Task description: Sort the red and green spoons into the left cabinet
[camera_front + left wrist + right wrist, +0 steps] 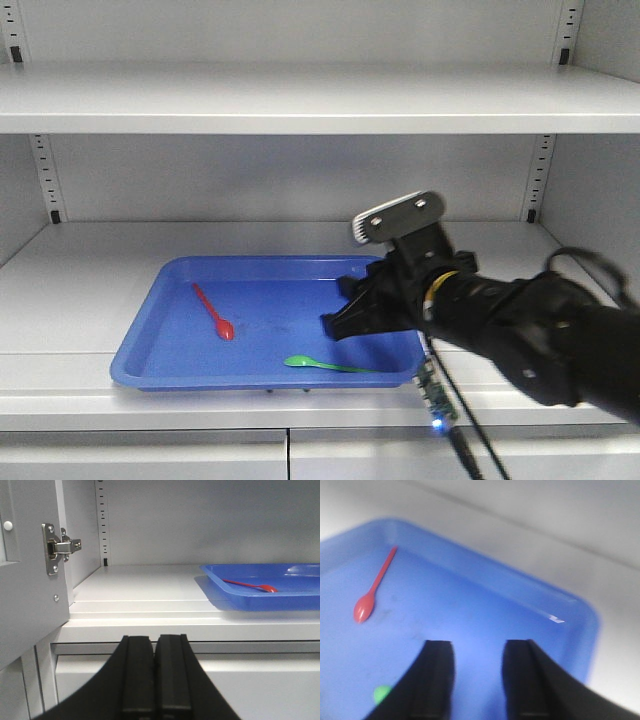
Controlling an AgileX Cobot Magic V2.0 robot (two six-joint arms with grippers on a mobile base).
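Front view: green spoon (322,364) just below right hand (345,312).

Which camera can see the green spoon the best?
The exterior front-facing view. There the whole green spoon shows, lying along the front edge of the blue tray. The right wrist view catches only a small green bit at the bottom, beside the finger. The left wrist view does not show it at all.

Red spoon (213,313), green spoon (322,364) flat, apart, in blue tray on shelf.
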